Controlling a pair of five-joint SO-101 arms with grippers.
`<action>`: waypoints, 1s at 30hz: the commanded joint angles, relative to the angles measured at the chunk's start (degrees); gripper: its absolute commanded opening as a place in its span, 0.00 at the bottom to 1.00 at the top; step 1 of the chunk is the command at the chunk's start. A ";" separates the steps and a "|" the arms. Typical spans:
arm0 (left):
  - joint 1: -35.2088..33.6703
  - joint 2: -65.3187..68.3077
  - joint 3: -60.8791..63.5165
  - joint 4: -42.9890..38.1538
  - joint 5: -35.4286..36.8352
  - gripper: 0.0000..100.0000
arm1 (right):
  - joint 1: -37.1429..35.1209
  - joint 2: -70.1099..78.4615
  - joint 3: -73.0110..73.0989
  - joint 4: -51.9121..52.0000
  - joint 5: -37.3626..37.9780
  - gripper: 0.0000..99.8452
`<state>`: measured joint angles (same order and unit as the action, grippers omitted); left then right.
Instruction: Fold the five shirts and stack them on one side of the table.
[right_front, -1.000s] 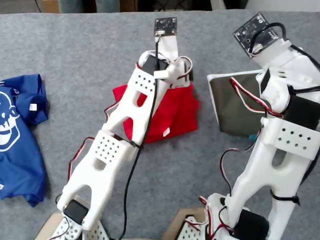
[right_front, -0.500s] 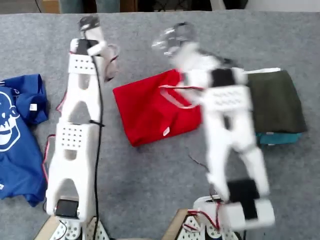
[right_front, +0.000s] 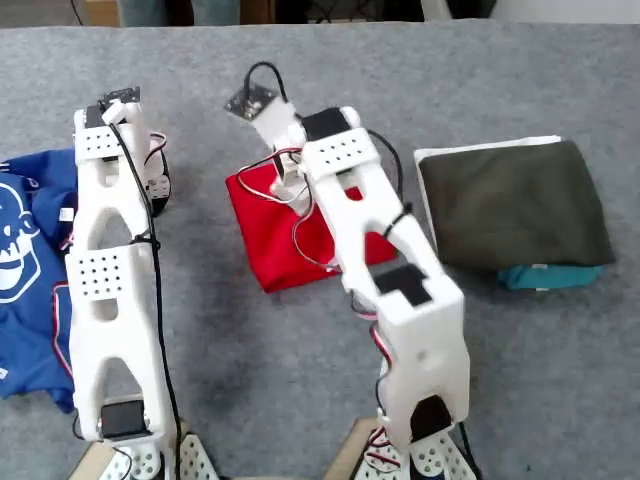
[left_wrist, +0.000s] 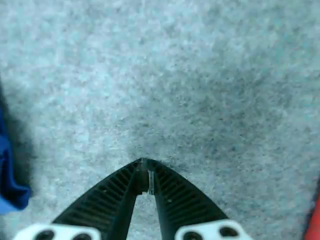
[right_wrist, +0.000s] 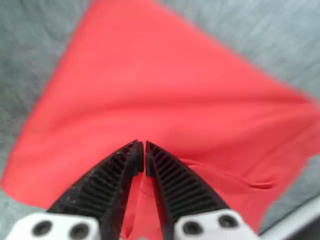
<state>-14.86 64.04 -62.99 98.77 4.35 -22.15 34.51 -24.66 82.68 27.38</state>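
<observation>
Left gripper (left_wrist: 145, 169), pressed together, hangs over bare desk (left_wrist: 200, 75) between the blue shirt (right_front: 30, 300) at the left edge and the centre's folded red shirt (right_front: 270, 245). Right gripper (right_wrist: 144, 149), also pressed together, is over the red shirt's upper part.

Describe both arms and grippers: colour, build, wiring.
The left arm and right arm are white plastic links with grids of holes, black servos at joints. Black cable along the left; red, white and black wires loop on the right. The left gripper and right gripper have black ribbed fingers on white mounts.
</observation>
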 joint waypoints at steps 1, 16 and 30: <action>-2.59 0.26 -0.57 -1.32 -0.79 0.03 | 3.08 3.03 -5.85 7.47 -0.53 0.01; 0.31 0.79 -4.09 -1.41 -0.79 0.03 | 24.09 -2.33 0.75 18.37 2.46 0.01; 11.30 -3.43 -22.20 2.37 2.11 0.03 | 22.68 -21.58 -3.91 18.29 2.29 0.01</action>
<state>-9.49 65.19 -79.43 100.44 4.09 2.81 17.27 -26.77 100.44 29.32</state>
